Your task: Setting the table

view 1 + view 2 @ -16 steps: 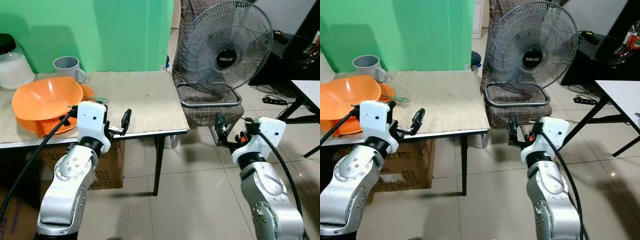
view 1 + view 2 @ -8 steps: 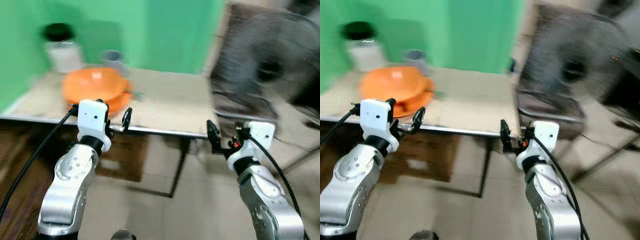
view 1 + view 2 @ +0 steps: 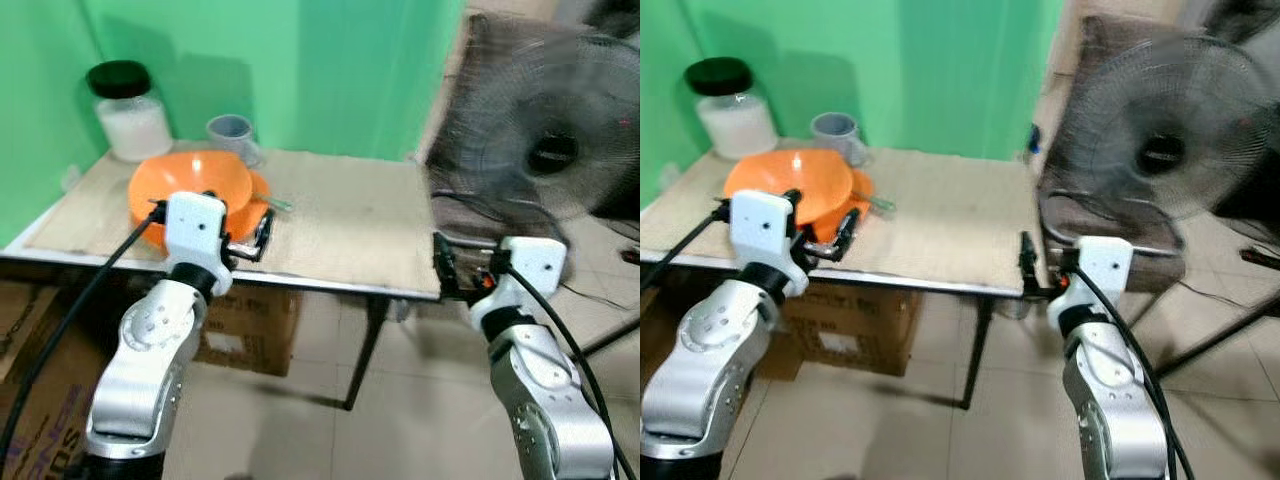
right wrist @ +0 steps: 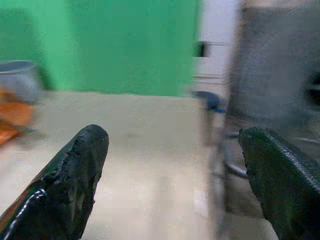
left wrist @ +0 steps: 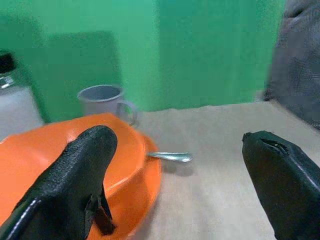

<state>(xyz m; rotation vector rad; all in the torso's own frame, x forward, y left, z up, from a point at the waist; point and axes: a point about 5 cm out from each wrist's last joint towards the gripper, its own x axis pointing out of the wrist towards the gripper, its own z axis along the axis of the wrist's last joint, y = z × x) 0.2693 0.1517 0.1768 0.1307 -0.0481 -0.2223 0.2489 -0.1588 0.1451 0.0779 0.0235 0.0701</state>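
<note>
Here both claws gape, the left claw [image 3: 262, 233] beside the orange bowl [image 3: 180, 188].

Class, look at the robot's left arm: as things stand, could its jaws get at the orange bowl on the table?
Probably yes. The left gripper hangs open right beside the orange bowl at the table edge, and nothing stands between them.

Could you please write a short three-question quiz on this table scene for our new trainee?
1. True or false: the left gripper is shut on the orange bowl.
2. Which thing stands nearest the green wall's corner: A) grey mug, B) lidded jar, C) spoon?
3. Fill in: the right gripper hangs at the table's ____ edge, near the fan.

Key: 1 false, its fingers stand open; 2 B; 3 right.
</note>
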